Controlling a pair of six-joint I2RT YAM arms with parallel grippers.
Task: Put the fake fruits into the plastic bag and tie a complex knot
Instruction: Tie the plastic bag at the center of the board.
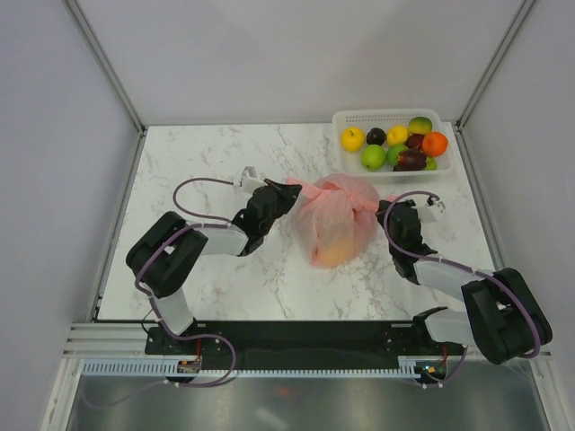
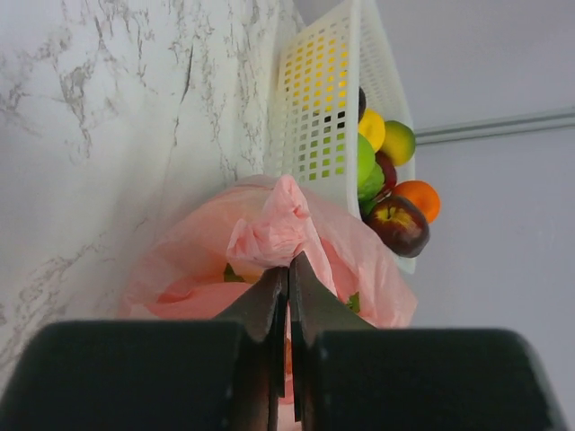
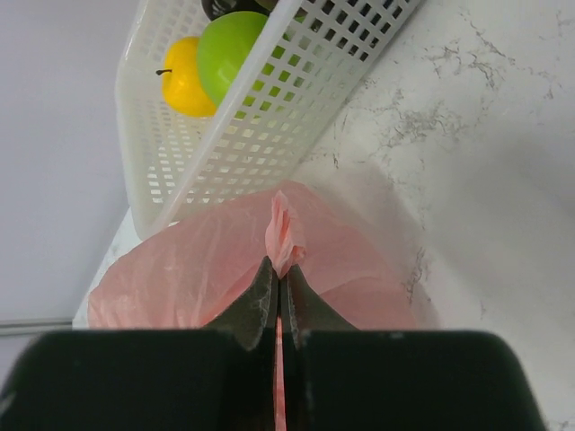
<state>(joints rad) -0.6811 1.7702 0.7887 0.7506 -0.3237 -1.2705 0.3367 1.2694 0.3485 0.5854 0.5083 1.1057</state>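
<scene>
Marble table (image 1: 225,162): pink bag (image 1: 337,224), white basket (image 1: 388,113).

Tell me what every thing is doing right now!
plastic bag: fruit inside, one handle pulled out to each side.
left tool: shut on a bunched pink handle of the plastic bag.
right tool: shut on the other handle.
basket: upright, holding fruit.
fake fruits: many piled in the basket; an orangey one shows through the bag.

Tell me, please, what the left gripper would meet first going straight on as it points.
The plastic bag: the left gripper is shut on its bunched plastic, with the bag's body ahead; beyond, probably the white basket.
</scene>
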